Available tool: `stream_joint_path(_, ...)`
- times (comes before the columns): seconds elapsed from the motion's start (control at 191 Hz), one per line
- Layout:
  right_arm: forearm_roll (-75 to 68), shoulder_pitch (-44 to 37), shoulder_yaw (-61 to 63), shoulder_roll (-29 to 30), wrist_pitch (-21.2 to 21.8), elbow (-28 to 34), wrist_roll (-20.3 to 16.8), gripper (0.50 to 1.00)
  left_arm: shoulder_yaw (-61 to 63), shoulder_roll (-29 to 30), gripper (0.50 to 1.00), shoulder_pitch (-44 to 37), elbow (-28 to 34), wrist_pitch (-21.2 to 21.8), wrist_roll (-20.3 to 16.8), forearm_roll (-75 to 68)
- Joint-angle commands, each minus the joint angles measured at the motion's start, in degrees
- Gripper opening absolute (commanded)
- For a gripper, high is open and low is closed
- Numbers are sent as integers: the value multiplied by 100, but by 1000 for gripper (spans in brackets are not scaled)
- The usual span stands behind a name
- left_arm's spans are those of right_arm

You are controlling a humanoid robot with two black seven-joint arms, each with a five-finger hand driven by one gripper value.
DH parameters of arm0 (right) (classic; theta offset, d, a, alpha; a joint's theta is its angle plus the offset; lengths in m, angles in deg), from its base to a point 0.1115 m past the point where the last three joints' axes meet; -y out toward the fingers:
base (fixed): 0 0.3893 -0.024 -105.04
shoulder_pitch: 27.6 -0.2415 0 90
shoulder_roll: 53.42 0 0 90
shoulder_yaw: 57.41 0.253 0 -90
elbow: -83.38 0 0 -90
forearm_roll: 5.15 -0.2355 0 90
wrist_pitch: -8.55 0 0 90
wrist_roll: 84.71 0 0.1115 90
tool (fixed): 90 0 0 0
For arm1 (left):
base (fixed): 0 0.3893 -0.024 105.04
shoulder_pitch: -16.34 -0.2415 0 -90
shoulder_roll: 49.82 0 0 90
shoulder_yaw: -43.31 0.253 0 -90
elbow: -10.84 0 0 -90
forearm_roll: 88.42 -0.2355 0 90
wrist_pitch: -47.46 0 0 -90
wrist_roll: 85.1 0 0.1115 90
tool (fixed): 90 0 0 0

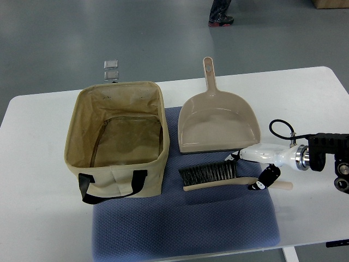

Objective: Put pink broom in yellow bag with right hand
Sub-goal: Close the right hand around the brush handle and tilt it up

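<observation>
On my right, right hand [260, 170] over the broom [229, 178] handle, fingers spread, not clamped, pale broom with dark bristles flat on blue mat [180, 229], dustpan [218, 123] just behind, open yellow bag [117, 136] left, clear mat between.

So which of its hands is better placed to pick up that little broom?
The right hand: it comes in from the right edge and already sits over the broom handle, fingers spread. No left arm shows anywhere in the picture.
</observation>
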Motion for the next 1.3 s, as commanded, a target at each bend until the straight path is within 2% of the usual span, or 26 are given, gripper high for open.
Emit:
stream_joint_path(0.0,9,0,0,47,30,0,0,809,0,0,1000,0,0,0,0,0)
stream_joint_path(0.099,9,9,-9,82,48,0,0,791,0,0,1000,0,0,0,0,0)
stream_joint_path(0.162,18,9,-9,91,48,-9,-9,754,0,0,1000,0,0,0,0,0)
stream_joint_path(0.272,27,18,-9,100,92,-9,-9,656,0,0,1000,0,0,0,0,0)
stream_joint_path(0.428,27,35,-9,100,100,-9,-9,601,0,0,1000,0,0,0,0,0)
stream_joint_path(0.559,27,44,-9,108,162,-9,-9,500,0,0,1000,0,0,0,0,0)
stream_joint_path(0.925,9,44,18,65,215,-9,53,500,0,0,1000,0,0,0,0,0)
stream_joint_path(1.296,-246,9,545,-138,224,-9,184,500,0,0,1000,0,0,0,0,0)
